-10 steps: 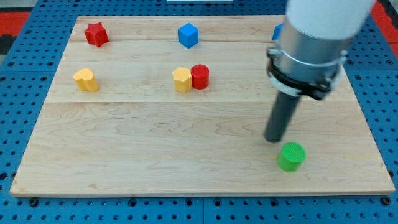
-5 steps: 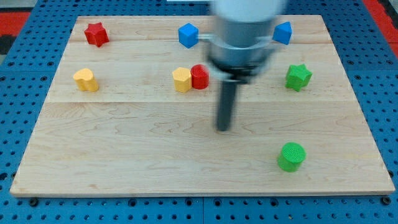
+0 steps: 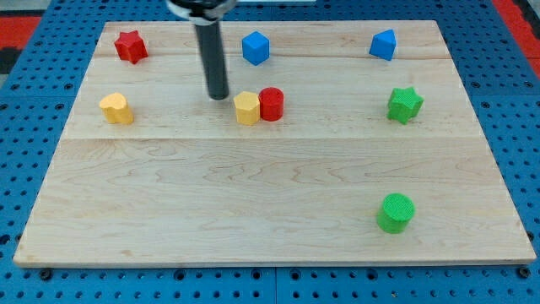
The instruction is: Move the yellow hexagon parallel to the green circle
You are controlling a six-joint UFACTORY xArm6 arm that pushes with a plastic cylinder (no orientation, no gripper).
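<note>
The yellow hexagon (image 3: 246,108) sits near the middle of the wooden board (image 3: 211,194), touching the red cylinder (image 3: 272,103) on its right. The green circle (image 3: 396,212) lies at the view's lower right. My tip (image 3: 218,95) stands on the board just to the upper left of the yellow hexagon, a small gap away from it. The dark rod rises from there to the view's top.
A red star (image 3: 130,46) is at the top left and a second yellow block (image 3: 116,108) at the left. A blue cube (image 3: 256,47) is at top centre, another blue block (image 3: 383,44) at top right, and a green star (image 3: 405,104) at the right.
My tip has swept from beside the green circle at the lower right, across the middle, up and left to a spot beside the yellow hexagon. No block has moved.
</note>
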